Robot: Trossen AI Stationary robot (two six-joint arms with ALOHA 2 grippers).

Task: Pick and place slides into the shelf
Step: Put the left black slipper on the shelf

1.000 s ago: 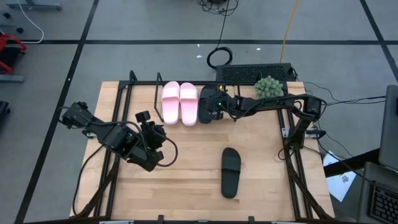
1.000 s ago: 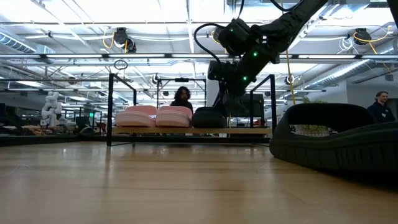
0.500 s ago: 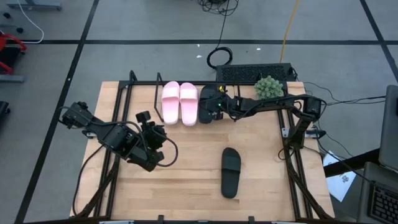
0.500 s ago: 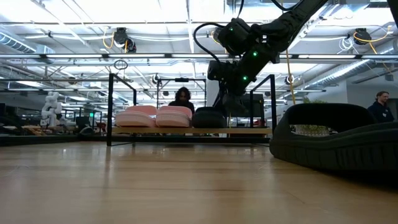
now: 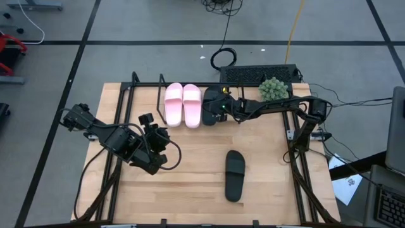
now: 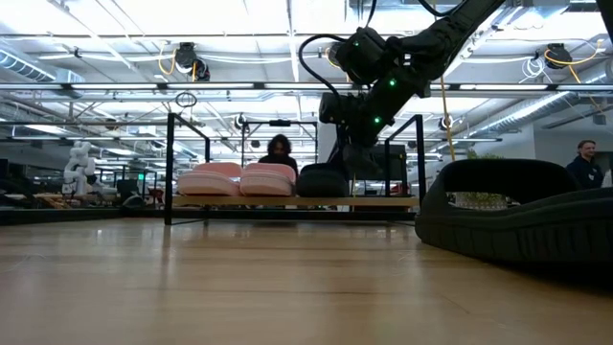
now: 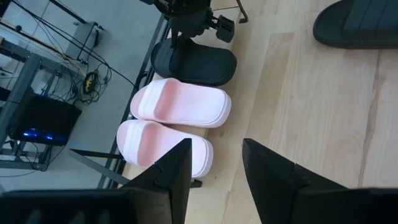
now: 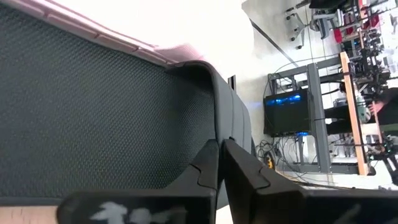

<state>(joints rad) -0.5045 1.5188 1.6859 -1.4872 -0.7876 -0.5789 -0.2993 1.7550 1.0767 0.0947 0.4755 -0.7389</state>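
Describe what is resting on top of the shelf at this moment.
On the shelf sit two pink slides and one black slide beside them, with the right gripper above it. The gripper covers part of that slide.

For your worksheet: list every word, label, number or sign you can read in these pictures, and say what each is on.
None can be read.
The pink slides, the black slides and the shelf show no lettering.
A white paper beside the table carries marks too small to read.

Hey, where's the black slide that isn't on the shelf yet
In the high view, the loose black slide lies alone on the wooden table, right of centre, toward the near edge, well clear of the shelf and both arms.
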